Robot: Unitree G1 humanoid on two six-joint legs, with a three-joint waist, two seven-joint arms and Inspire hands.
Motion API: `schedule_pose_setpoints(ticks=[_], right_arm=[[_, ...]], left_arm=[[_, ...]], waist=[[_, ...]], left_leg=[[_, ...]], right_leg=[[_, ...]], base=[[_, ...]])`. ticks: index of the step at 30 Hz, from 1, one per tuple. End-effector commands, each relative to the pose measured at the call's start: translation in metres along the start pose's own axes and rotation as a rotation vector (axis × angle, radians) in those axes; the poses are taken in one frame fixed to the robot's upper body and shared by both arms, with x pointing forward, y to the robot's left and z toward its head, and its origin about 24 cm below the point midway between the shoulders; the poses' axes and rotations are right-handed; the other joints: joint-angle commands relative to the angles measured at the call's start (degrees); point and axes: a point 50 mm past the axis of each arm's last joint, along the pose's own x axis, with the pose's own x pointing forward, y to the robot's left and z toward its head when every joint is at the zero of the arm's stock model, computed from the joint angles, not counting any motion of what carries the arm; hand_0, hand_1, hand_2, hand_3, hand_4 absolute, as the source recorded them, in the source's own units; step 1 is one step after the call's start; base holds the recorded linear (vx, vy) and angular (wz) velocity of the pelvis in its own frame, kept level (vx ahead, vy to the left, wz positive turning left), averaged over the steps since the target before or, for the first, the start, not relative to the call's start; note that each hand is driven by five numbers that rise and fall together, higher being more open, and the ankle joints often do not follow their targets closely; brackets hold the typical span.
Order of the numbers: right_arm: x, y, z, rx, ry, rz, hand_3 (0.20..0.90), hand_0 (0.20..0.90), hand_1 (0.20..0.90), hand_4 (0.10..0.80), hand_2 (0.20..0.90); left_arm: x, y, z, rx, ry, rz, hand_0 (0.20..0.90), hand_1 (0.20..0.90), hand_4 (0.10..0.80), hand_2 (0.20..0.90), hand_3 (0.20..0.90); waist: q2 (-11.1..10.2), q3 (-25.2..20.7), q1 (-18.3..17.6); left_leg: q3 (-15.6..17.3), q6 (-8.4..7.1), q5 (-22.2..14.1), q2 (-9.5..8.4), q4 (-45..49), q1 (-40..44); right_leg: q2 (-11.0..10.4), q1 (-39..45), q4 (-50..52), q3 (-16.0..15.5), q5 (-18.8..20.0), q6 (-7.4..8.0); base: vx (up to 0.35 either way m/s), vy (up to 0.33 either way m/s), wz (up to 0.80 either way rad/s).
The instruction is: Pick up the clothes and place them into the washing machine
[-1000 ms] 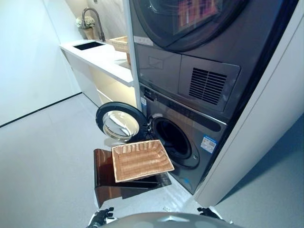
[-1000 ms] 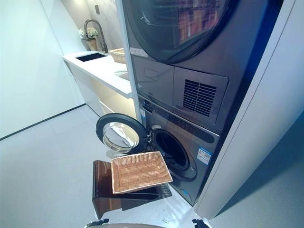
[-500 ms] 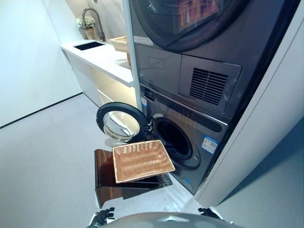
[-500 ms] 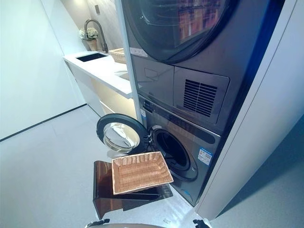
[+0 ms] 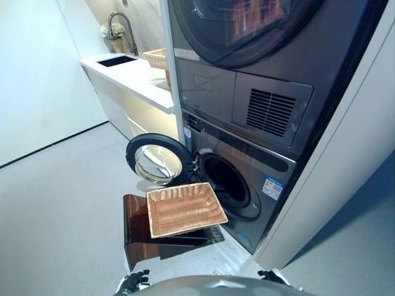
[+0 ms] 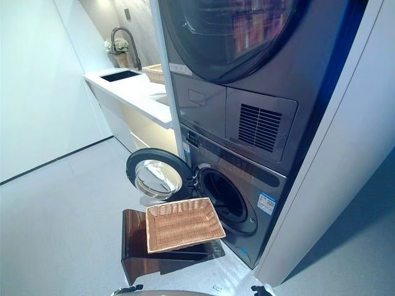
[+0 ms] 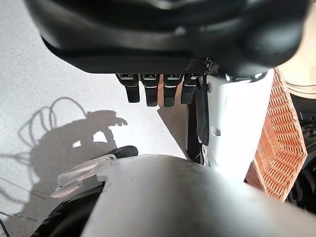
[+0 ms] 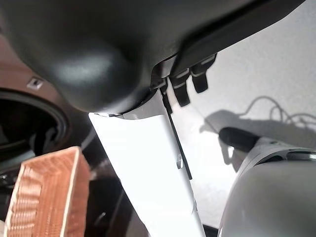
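Note:
The washing machine (image 5: 247, 185) stands low in a grey stack, its round door (image 5: 157, 161) swung open to the left and the drum opening (image 5: 225, 180) dark. In front of it a flat wicker basket (image 5: 184, 208) rests on a brown stool (image 5: 145, 240); I see nothing inside it. No clothes show in any view. My left hand (image 5: 131, 282) hangs low at the picture's bottom edge, its fingers (image 7: 148, 91) straight and holding nothing. My right hand (image 5: 270, 275) hangs likewise, fingers (image 8: 185, 86) relaxed and empty.
A dryer (image 5: 247, 24) sits above the washer. To the left runs a white counter (image 5: 133, 77) with a sink, a faucet and a second wicker basket (image 5: 155, 57). White cabinet panelling (image 5: 345, 154) flanks the stack on the right. Grey floor (image 5: 55, 209) spreads to the left.
Only the camera has drifted a little; the basket, the door and both hands stand as before.

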Motion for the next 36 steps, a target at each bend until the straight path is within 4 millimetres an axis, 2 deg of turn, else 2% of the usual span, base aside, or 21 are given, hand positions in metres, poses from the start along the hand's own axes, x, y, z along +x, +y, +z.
schedule_pose_setpoints(ticks=[1,13,26,29,33,36], right_arm=[[0.003,-0.019,0.006,-0.037,0.011,-0.055,0.900,0.900,0.900,0.800,0.900],[0.004,-0.023,0.011,-0.030,0.007,-0.061,0.900,0.900,0.900,0.800,0.900],[0.003,-0.023,0.004,-0.033,0.019,-0.059,0.900,0.900,0.900,0.800,0.900],[0.004,-0.025,0.006,-0.019,0.016,-0.071,0.900,0.900,0.900,0.800,0.900],[0.004,-0.024,0.008,-0.009,0.009,-0.075,0.900,0.900,0.900,0.800,0.900],[0.005,-0.025,0.015,0.008,-0.008,-0.086,0.900,0.900,0.900,0.800,0.900]], left_arm=[[0.010,-0.015,0.056,-0.032,-0.165,-0.033,0.900,0.900,0.800,0.900,0.900],[0.010,-0.015,0.056,-0.020,-0.166,-0.043,0.900,0.900,0.800,0.900,0.900],[0.009,-0.013,0.058,-0.046,-0.179,-0.032,0.900,0.900,0.800,0.900,0.900],[0.009,-0.008,0.075,-0.137,-0.258,-0.002,0.900,0.900,0.800,0.900,0.900],[0.006,-0.003,0.104,-0.148,-0.386,0.014,0.900,0.900,0.800,0.900,0.900],[-0.001,0.002,0.135,-0.155,-0.519,0.023,0.900,0.900,0.800,0.900,0.900]], waist=[[-1.9,3.2,0.3],[-2.0,2.8,0.8],[-2.2,2.9,0.6],[-2.3,3.0,0.9],[-2.4,3.1,1.3],[-2.4,3.1,1.6]], left_leg=[[-0.5,-4.38,-5.0,0.92,-0.2,3.0],[-0.8,-4.39,-5.1,0.97,-0.2,3.1],[-0.7,-4.35,-5.1,0.97,-0.2,3.0],[-1.0,-4.38,-4.9,0.95,-0.2,2.8],[-1.5,-4.35,-4.6,0.88,-0.2,2.6],[-1.9,-4.35,-4.5,0.85,-0.2,2.5]], right_leg=[[-1.2,1.2,-2.0,-1.2,1.3,-0.44],[-1.2,1.6,-2.1,-1.6,1.1,-0.41],[-1.2,1.4,-2.1,-1.4,1.2,-0.45],[-1.3,1.2,-2.0,-1.5,1.3,-0.45],[-1.3,1.2,-1.8,-1.8,1.2,-0.46],[-1.4,1.2,-1.7,-2.1,1.3,-0.40]], base=[[0.000,0.000,0.00],[0.000,0.000,0.00],[0.000,0.000,0.00],[0.000,0.000,0.00],[-0.011,-0.006,0.03],[-0.004,-0.003,0.03]])
